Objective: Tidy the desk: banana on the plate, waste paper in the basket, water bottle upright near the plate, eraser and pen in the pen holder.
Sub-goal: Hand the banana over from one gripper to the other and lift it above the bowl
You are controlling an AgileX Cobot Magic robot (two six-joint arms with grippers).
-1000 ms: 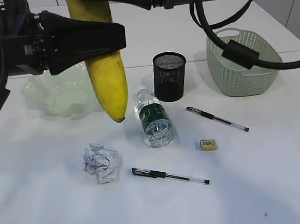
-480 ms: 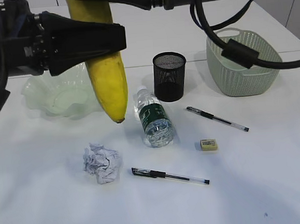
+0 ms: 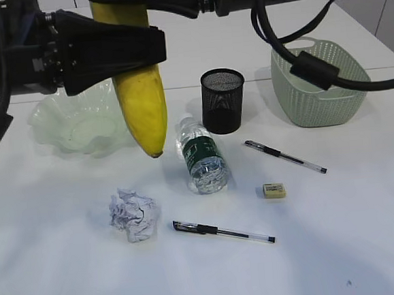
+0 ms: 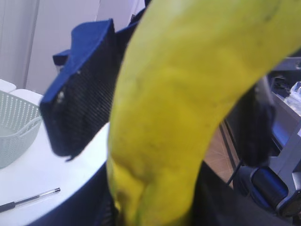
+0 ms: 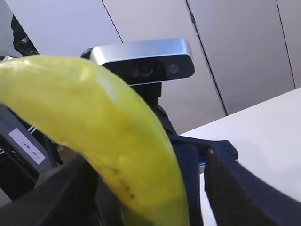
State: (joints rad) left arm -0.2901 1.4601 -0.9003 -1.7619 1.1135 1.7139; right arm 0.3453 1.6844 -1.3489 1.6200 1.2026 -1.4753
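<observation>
A yellow banana hangs upright in the air above the table's left half, in front of the clear glass plate. My left gripper reaches in from the left and is shut on the banana's middle. At the top edge my right gripper stands around the banana's upper end, open, one finger clear of the peel. A water bottle lies on its side. The crumpled paper, an eraser and two pens lie on the table.
A black mesh pen holder stands behind the bottle. The pale green basket sits at the back right. Black cables from the right arm hang over the basket.
The right gripper's jaws have spread wider around the banana's top. The banana and my left gripper have risen very slightly.
</observation>
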